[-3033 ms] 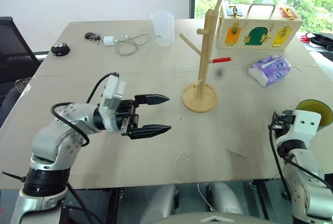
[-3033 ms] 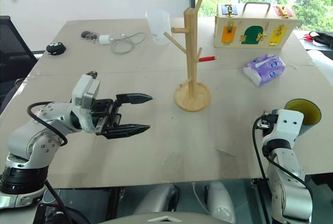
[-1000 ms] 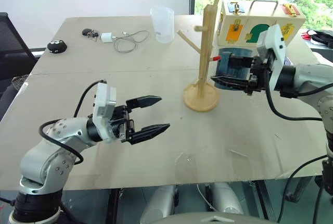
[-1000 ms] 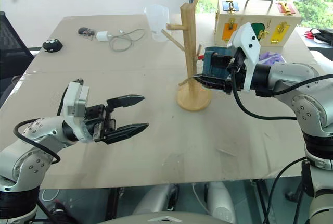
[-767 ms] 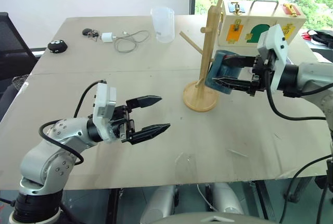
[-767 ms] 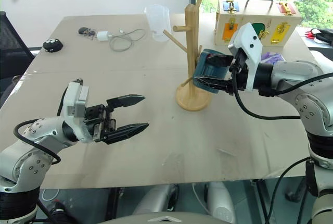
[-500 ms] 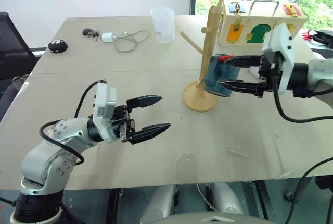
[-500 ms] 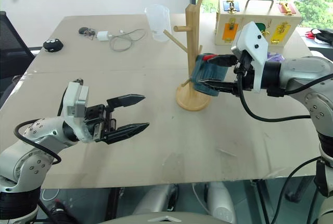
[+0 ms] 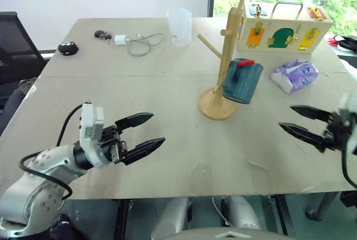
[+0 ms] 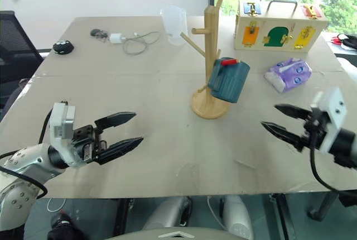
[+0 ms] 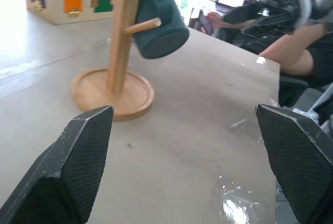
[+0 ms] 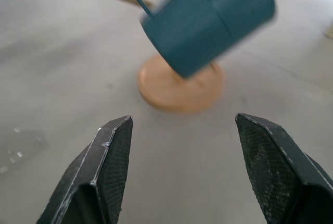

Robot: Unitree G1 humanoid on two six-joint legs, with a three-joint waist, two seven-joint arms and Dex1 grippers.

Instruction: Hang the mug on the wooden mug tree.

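Note:
The dark teal mug [image 9: 242, 81] hangs tilted by its handle on the red-tipped peg of the wooden mug tree [image 9: 227, 50], which stands mid-table on its round base [image 10: 207, 108]. My right gripper [image 9: 285, 116] is open and empty, well to the right of the tree near the table's front edge, pointing back toward it. In the right wrist view the mug [image 12: 208, 21] hangs ahead of the spread fingers [image 12: 112, 146]. My left gripper [image 9: 156, 128] is open and empty at the front left, aimed at the tree [image 11: 122, 31].
A clear measuring cup [image 9: 179, 26], a charger with cable [image 9: 139, 43] and a small black object [image 9: 68, 47] lie at the back. A wooden box with coloured panels [image 9: 284, 28] and a tissue pack [image 9: 294, 75] sit right of the tree. A seated person [image 11: 291, 47] is beyond the table.
My right gripper let go of the mug, left it hanging on the red-tipped peg, and drew back to the right and toward the front edge. The left gripper drifted slightly left.

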